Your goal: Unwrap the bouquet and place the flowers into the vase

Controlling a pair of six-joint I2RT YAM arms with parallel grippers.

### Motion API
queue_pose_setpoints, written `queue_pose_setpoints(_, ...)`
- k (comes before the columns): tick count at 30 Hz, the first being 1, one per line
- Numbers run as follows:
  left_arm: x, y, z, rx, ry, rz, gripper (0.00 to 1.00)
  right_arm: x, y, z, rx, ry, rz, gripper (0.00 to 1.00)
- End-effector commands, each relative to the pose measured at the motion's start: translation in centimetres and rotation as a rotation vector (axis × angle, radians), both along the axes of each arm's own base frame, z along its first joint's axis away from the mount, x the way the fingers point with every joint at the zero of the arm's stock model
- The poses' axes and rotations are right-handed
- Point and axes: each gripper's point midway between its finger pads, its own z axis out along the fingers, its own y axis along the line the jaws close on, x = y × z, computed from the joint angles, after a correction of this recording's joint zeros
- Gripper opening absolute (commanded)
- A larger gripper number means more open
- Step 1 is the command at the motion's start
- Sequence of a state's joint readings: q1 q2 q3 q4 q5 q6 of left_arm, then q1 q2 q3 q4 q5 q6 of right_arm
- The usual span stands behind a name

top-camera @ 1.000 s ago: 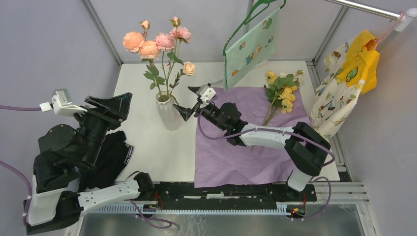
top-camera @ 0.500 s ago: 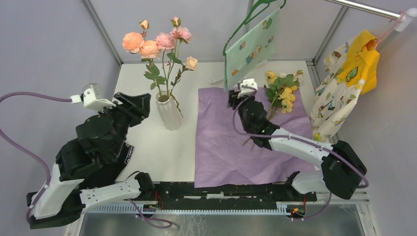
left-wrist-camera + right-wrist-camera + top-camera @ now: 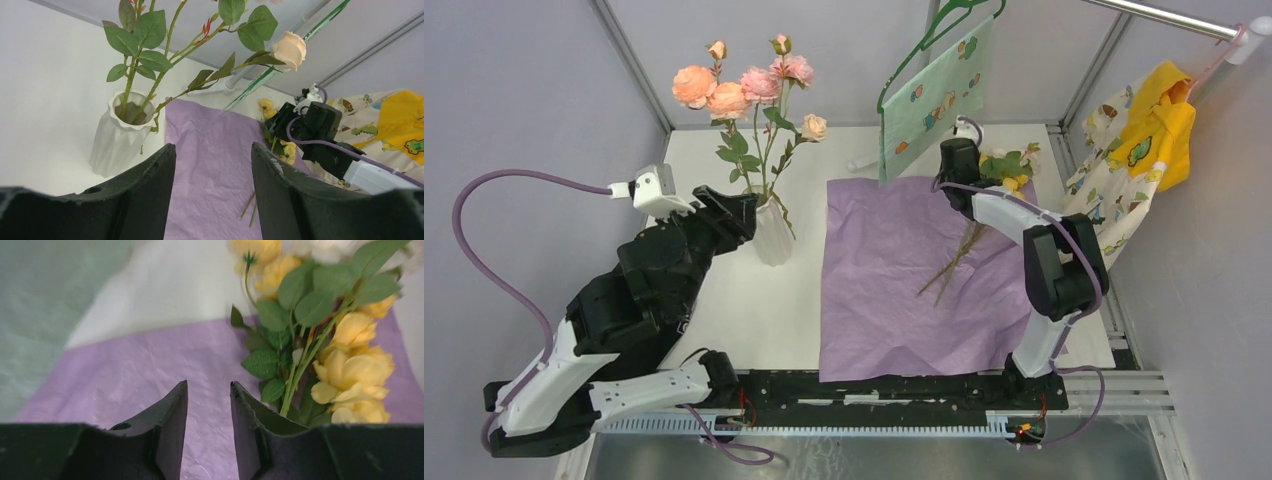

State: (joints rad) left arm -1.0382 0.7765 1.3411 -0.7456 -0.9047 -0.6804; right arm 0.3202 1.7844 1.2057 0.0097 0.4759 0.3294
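Hovering over the far right of the purple paper point(image 3: 889, 285), the right gripper point(image 3: 208, 385) stood narrowly parted and empty, just left of the yellow flowers point(image 3: 352, 362). The left gripper point(image 3: 212, 147) gaped empty near the vase point(image 3: 769, 232), which held pink roses point(image 3: 746, 88).

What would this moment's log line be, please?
pink roses in vase | yellow spray on purple paper | right claw empty, beside spray | left claw open, by vase

Bright, even light, soft shadows, wrist-view foregrounds slightly blurred.
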Motion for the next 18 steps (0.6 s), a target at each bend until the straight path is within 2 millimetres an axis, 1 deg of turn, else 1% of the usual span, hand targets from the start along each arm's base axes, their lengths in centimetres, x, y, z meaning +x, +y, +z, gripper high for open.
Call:
queue_pose_setpoints(1,-0.1,0.0,0.7,-0.001,-0.034,-0.018,0.64,-1.0,0.2,-3.4,0.048,0.119,0.001,0.42)
queue_pose_setpoints(2,-0.1,0.1,0.6,0.0,-0.034,-0.015,0.64,-1.3,0.0,-3.9,0.05,0.123,-0.003,0.42)
queue_pose_setpoints(5,0.0,0.0,0.4,0.011,-0.034,-0.017,0.64,-2.8,-1.2,-5.0,0.043,0.141,-0.034,0.43)
queue_pose_setpoints(7,0.1,-0.3,0.3,0.019,-0.033,-0.023,0.64,-3.8,-2.2,-5.4,0.029,0.153,-0.057,0.44)
queue_pose_setpoints(10,0.2,-0.7,0.2,0.024,-0.036,-0.033,0.64,-4.7,-3.5,-5.9,0.031,0.161,-0.079,0.44)
queue_pose_setpoints(14,0.4,-1.4,-0.1,0.032,-0.033,-0.051,0.64,-5.5,-4.6,-6.7,0.031,0.177,-0.097,0.44)
queue_pose_setpoints(18,0.4,-1.8,-0.5,0.036,-0.026,-0.061,0.64,-5.5,-5.0,-6.6,0.039,0.175,-0.106,0.44)
